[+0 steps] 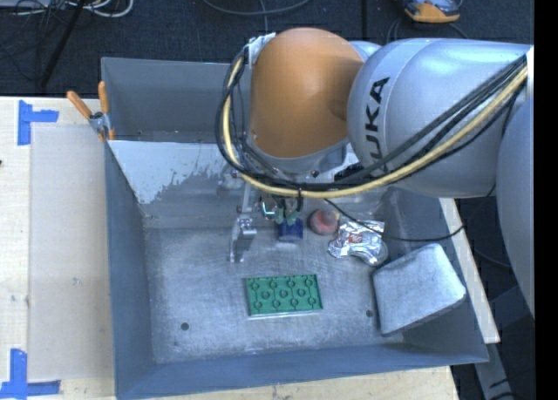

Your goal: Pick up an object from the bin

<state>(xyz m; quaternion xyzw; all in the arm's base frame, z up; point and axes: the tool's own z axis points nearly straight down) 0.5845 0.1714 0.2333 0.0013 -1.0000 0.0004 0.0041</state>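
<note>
As end effector (251,231) hovers, foil (358,242) lies near.

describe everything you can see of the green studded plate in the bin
The green studded plate is a flat, thin rectangle, plastic by its look, with rows of round studs on top. It lies flat, studs up, long side across the view, on the floor of the grey metal bin, near its middle. Only the floor touches it; the gripper is beyond its far edge, apart.
</note>
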